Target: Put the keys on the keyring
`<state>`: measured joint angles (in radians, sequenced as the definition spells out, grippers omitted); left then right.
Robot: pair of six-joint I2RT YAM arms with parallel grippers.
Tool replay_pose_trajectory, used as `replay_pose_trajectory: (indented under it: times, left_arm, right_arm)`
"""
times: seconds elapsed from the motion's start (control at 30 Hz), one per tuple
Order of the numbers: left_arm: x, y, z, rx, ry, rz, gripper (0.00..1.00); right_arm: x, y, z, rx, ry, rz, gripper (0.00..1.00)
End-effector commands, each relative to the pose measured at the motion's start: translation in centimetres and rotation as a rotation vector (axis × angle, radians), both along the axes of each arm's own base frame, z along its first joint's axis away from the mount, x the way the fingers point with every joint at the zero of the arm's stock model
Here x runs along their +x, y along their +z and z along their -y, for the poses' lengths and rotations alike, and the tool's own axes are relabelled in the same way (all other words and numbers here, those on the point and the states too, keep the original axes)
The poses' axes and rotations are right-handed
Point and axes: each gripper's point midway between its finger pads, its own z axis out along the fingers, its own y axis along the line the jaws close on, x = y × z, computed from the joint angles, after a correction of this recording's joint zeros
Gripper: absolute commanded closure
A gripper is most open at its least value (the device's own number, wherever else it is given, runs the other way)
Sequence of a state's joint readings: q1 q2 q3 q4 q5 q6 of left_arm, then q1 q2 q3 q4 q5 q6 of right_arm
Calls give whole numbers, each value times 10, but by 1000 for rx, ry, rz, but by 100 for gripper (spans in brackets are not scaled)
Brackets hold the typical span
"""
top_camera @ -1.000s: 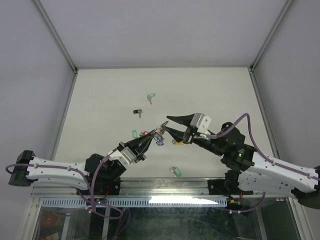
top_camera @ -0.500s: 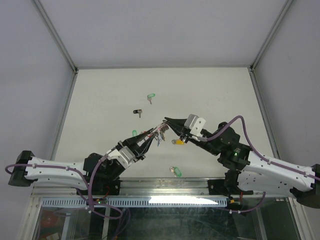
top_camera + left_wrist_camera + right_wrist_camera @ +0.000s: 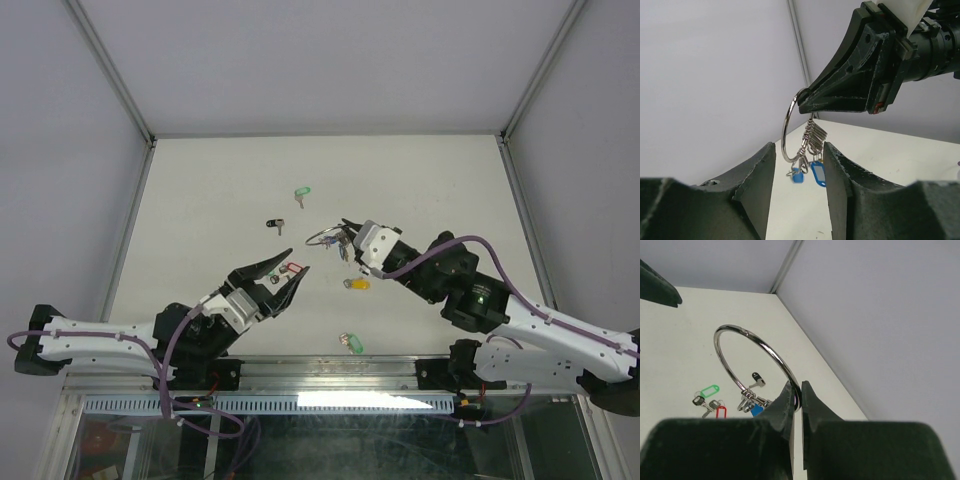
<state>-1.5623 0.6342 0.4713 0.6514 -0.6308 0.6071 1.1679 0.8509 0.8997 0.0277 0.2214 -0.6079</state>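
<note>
Right claw (image 3: 796, 386) tight on keyring (image 3: 732, 326), left claw (image 3: 798, 146) agape, empty; ring's seam (image 3: 743, 330) only at right wrist

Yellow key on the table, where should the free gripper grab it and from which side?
Take the yellow key by its plastic tag, pinching across its narrow width, straight down from above: it lies flat on the table with bare space around it. Probably use the open left gripper, since the right gripper is shut on the ring.
</note>
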Motion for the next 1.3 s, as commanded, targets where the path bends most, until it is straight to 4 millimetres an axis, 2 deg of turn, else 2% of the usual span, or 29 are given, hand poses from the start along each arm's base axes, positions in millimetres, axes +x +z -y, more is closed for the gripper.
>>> replay_pose_trajectory:
  times: [0.0,0.2,0.37,0.53,0.83,1.07,1.27]
  left_arm:
    - [6,17,-8,-36,30,-30,58]
    - [6,20,7,-18,33,-13,54]
    - [6,15,20,14,42,7,54]
    - [10,11,22,26,65,-1,59]
    - [11,12,20,21,76,4,62]
    - [12,10,20,32,88,6,63]
    - [12,14,16,26,89,6,61]
  right_arm:
    - [1,37,17,48,-40,58,100]
    - [-11,30,5,47,48,7,100]
    - [-18,27,-4,47,102,-23,100]
    - [-24,28,-4,50,135,-27,100]
    - [-41,20,-7,27,232,-29,100]
    - [-42,22,-6,30,236,-16,100]
    - [-31,22,8,24,149,-1,100]
